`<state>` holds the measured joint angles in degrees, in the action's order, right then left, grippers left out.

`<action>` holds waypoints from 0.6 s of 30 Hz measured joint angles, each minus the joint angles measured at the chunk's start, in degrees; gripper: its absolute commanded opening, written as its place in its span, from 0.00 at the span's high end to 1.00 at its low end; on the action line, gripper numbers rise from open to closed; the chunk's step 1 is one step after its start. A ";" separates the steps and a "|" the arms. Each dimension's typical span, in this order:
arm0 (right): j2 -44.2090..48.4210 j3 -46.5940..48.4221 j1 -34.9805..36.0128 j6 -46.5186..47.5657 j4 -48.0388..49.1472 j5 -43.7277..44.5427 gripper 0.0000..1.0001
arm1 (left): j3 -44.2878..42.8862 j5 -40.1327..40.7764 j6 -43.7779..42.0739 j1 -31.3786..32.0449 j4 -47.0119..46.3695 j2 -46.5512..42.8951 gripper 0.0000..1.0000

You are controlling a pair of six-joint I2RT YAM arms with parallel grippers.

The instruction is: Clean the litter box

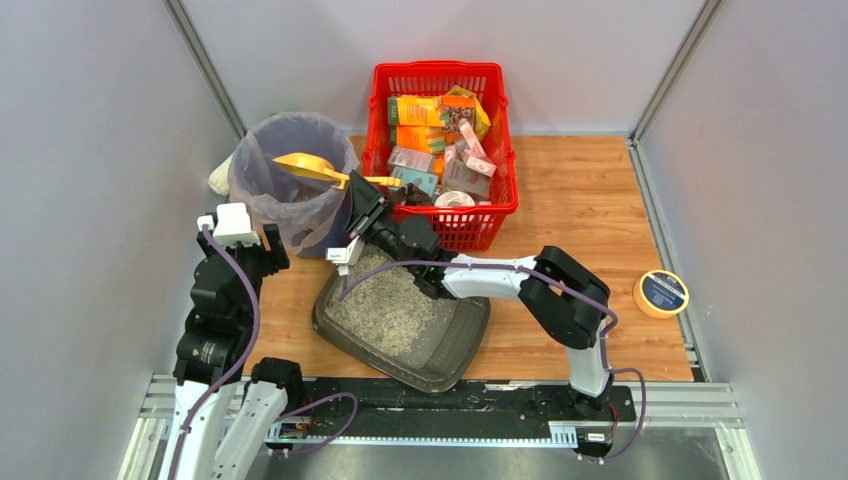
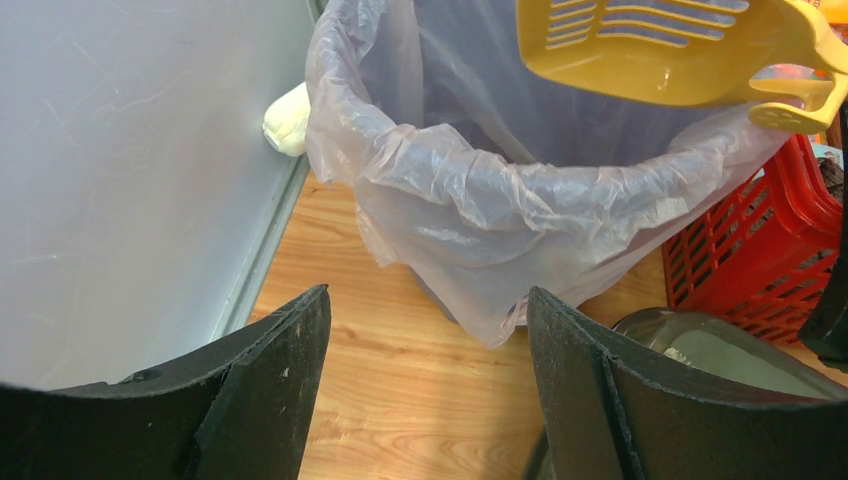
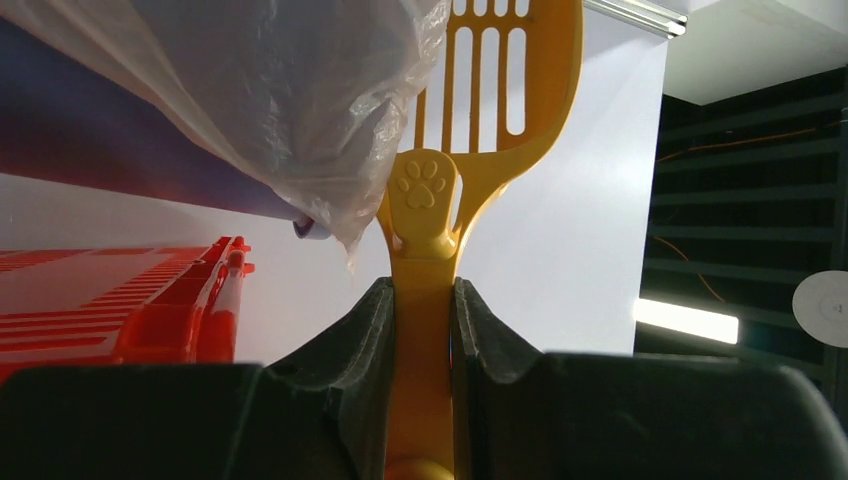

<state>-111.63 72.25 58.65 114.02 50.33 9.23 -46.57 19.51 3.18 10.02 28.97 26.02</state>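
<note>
Top external view, from the left: your left pincer (image 1: 240,232) hangs over the worktop (image 1: 590,200) just beside the bag-lined bin (image 1: 262,190), jaws wide apart and gripping nothing; the left wrist view shows only bare wood and bag film between them. A pale lump (image 1: 218,178) lies to the left of the bin against the wall, and I cannot tell what it is. Over the bin's mouth sits the yellow slotted litter scoop (image 1: 300,166), with your right pincer (image 1: 360,208) clamped on its handle just below the paw-print mark. The litter box (image 1: 455,360) lies askew on the worktop between the arms, in front of the bin and the red basket (image 1: 440,228), with pale litter spread across it. A roll of tape (image 1: 661,293) sits well apart at the right.

You look to be emptying the scoop into the bin. Get the whole blade inside the rim before you tip it, roll the wrist slowly, and mind the loose bag film, which hangs against the scoop's neck in the right wrist view and could snag. The slots look clear, so check that anything is left to shed
</note>
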 measured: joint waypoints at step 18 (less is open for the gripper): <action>3.58 14.19 1.22 -21.79 -0.85 11.96 0.99 | 0.00 -0.15 0.13 0.07 -0.02 0.85 0.20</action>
<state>-108.05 86.43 59.88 92.23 49.47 21.19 -46.57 19.35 3.31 10.09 28.95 26.87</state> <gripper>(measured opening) 0.249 0.797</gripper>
